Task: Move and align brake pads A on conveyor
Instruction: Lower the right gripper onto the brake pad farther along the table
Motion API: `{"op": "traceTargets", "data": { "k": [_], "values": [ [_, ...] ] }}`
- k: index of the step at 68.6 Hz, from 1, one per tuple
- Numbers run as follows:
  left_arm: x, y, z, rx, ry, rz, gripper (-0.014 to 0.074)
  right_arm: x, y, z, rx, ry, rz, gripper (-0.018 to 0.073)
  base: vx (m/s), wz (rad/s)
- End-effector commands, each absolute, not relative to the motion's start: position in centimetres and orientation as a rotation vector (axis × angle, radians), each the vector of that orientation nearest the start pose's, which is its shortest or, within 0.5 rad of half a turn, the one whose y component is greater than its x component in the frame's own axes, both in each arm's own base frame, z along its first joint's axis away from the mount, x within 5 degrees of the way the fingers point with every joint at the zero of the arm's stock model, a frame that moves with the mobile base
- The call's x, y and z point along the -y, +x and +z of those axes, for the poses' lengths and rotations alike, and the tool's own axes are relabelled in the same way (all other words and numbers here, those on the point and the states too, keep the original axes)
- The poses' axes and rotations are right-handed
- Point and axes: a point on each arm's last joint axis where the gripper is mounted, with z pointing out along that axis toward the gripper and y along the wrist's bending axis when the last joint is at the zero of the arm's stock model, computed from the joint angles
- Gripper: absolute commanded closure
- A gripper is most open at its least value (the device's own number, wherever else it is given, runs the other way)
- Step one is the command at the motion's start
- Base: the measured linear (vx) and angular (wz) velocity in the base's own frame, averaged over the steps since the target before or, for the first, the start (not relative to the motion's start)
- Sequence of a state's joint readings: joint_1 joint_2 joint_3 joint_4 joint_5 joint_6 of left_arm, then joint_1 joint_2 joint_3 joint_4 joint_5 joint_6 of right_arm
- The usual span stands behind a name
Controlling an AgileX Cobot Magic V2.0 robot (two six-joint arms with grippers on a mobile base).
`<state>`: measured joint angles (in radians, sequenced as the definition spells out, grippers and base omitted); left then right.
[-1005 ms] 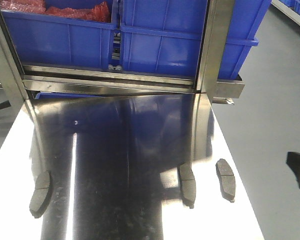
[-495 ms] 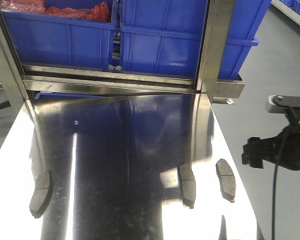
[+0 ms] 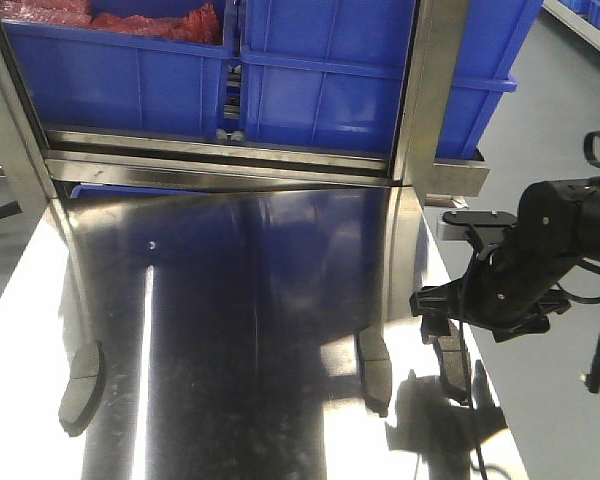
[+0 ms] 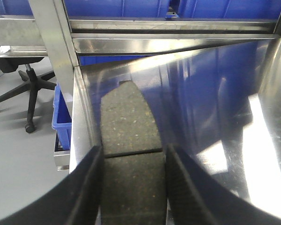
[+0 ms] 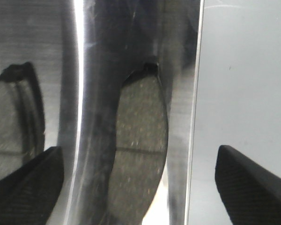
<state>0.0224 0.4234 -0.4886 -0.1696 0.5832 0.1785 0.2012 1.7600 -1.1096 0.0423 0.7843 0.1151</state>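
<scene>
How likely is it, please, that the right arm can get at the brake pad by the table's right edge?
Probably yes: the right gripper hangs over that brake pad, jaws wide apart either side, nothing on it, though the edge of the steel table is close.

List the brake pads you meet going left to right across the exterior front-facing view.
left brake pad → middle brake pad → right brake pad
</scene>
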Motion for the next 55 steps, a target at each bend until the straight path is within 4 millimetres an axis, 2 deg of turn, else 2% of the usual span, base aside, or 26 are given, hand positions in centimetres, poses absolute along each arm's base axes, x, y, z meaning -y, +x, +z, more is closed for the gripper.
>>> {"op": "traceTargets", "data": {
  "k": [1, 23, 44, 55],
  "values": [
    [0.6, 8.8, 31.4, -1.872, 0.061, -0.056, 0.0524, -7.0, 33.6, 20.2, -2.865, -0.089, 0.101, -0.005, 0.0, 0.0],
    [0.6, 8.8, 31.4, -1.872, 0.061, -0.056, 0.0524, -7.1, 34.1, 18.2, -2.915, -0.103, 0.085, -0.001, 0.0, 0.0],
    [0.6, 8.8, 31.4, -1.872, 0.061, -0.056, 0.0524, -7.1, 34.3, 18.0, -2.907, -0.117, 0.074, 0.0001, 0.0, 0.0],
    [0.6, 8.8, 31.4, -1.872, 0.061, -0.056, 0.0524, -7.1, 34.3, 18.0, -2.907, -0.12, 0.071, 0.0043, 0.0, 0.0]
  ]
}}
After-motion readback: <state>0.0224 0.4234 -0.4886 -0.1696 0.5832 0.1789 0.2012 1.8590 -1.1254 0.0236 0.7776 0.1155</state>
